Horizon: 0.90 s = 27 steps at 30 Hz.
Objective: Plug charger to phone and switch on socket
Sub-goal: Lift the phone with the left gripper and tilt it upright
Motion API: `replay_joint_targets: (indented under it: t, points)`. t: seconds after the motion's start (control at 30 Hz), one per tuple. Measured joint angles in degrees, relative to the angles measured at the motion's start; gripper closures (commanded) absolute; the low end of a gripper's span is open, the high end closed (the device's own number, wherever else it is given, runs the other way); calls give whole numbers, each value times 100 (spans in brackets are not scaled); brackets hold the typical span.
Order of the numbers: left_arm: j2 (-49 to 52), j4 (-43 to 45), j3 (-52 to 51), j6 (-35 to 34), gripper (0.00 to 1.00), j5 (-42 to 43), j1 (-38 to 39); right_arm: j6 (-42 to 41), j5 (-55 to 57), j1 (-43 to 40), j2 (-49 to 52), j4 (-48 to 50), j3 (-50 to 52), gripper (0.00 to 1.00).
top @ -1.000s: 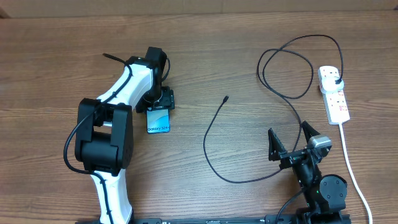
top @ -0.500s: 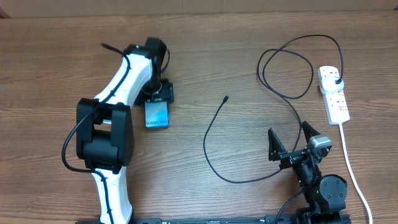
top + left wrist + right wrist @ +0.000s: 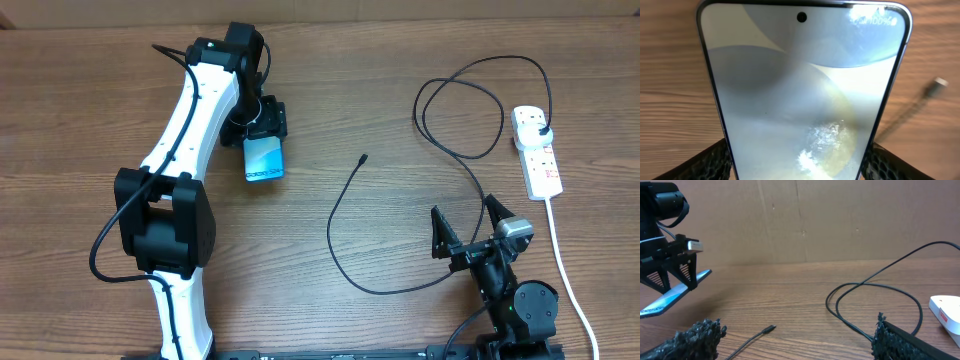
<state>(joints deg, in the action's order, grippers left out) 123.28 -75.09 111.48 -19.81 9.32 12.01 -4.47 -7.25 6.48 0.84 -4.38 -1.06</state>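
Mid-air, left arm (image 3: 190, 110) outstretched with phone (image 3: 264, 158)

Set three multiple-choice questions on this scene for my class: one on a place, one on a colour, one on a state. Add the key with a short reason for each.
1. Where is the charger cable's connector tip?
A. Loose on the table, between the phone and the power strip
B. Pushed into the phone's port
C. Plugged into the power strip

2. What colour is the power strip's thick cord?
A. Black
B. Red
C. White

3. How does the phone sit?
A. Flat on the table, untouched
B. Gripped by the left claw, tilted above the table
C. Leaning against the power strip

Key:
1 A, the tip lies on bare wood, joined to nothing.
2 C, the cord running from the strip is white.
3 B, the right wrist view shows the phone slanted in the air in the claw.
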Motion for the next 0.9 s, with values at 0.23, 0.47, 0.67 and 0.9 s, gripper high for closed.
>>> replay_joint_targets:
  t: [0.23, 0.47, 0.67, 0.9]
  points:
    - [0, -11, 0, -4, 21, 1008, 2, 0, 2, 0, 0, 0, 0, 0]
    - [0, -129, 2, 2, 29, 1346, 2, 0, 2, 0, 0, 2, 0, 0]
    - [0, -269, 2, 0, 35, 1414, 2, 0, 0, -2, 0, 2, 0, 0]
    - [0, -291, 2, -136, 32, 1432, 0, 0, 0, 0, 0, 0, 0, 0]
